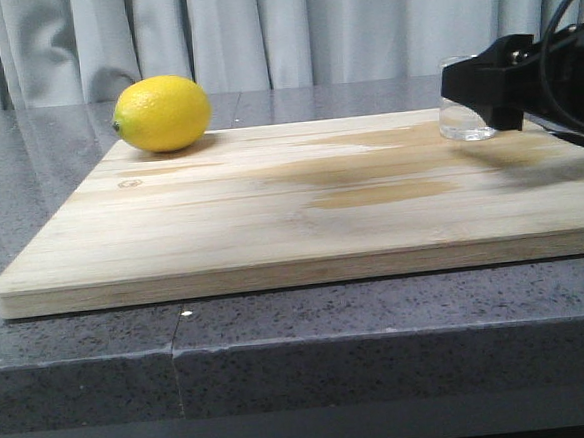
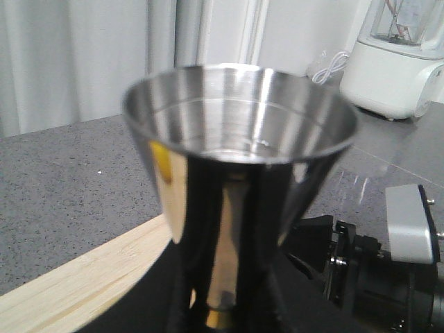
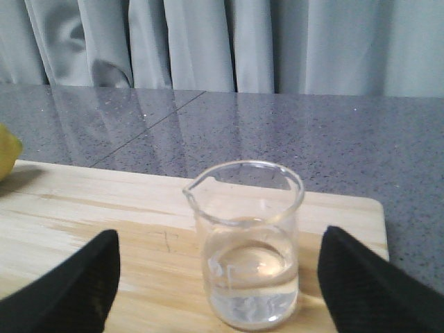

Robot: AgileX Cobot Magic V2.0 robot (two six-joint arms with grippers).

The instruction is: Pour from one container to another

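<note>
Beaker: I see the small clear glass beaker (image 1: 462, 107) standing upright at the far right corner of the wooden cutting board (image 1: 302, 213), about 2 o'clock from the board's middle in my front view. There is clear liquid in its lower part, and the pouring lip shows in the right wrist view.

Right claw: My right claw (image 3: 215, 291) is spread wide, one black finger (image 3: 66, 288) on each side of the beaker, both apart from the glass. In the front view the black arm body covers part of the beaker.

Jigger: The steel jigger (image 2: 239, 180) fills my left wrist view, upright, its upper cup open to me, with the gold band at the narrow waist just visible at the frame's lower edge.

Left claw: My left claw (image 2: 225, 305) appears closed around the jigger at its waist; the dark fingers are blurred, so I cannot see the contact itself. It is outside the front view.

Lemon: A yellow lemon (image 1: 162, 113) lies on the far left corner of the board, roughly 10 o'clock from its middle, well apart from the beaker.

In the way: Between lemon and beaker I see bare board.

Bench: Grey speckled bench (image 1: 80, 344) under the board, grey curtain (image 1: 259, 31) behind.

Also there: A white blender base (image 2: 392, 69) with its cord stands on the bench beyond the jigger.
</note>
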